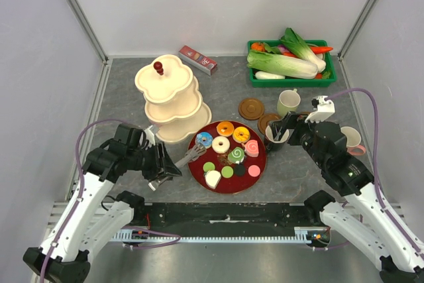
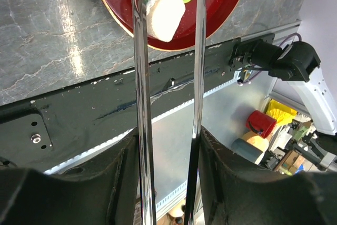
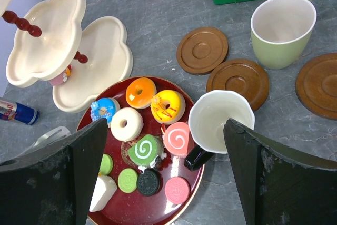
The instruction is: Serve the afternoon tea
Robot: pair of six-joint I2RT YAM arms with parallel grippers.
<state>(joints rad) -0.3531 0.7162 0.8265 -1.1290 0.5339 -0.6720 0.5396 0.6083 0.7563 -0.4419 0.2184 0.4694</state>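
Note:
A dark red plate (image 1: 228,187) holds donuts (image 3: 167,106), swirl cakes (image 3: 177,138) and round sweets (image 3: 177,189). My left gripper (image 1: 161,174) holds metal tongs (image 1: 185,159), whose tips reach the plate's left side by the blue donut (image 1: 203,140). In the left wrist view the tong arms (image 2: 141,77) run past a white wedge cake (image 2: 164,14). My right gripper (image 3: 164,130) hangs open over the plate's right edge and a black mug (image 3: 221,121) that stands there. A pale green mug (image 1: 288,102) and brown coasters (image 1: 251,108) lie behind.
A cream tiered stand (image 1: 169,94) rises left of the plate, with a small can (image 3: 16,111) beside it. A green crate (image 1: 291,79) of vegetables sits at the back right, a red box (image 1: 198,59) at the back. A white mug (image 1: 351,140) stands at the right.

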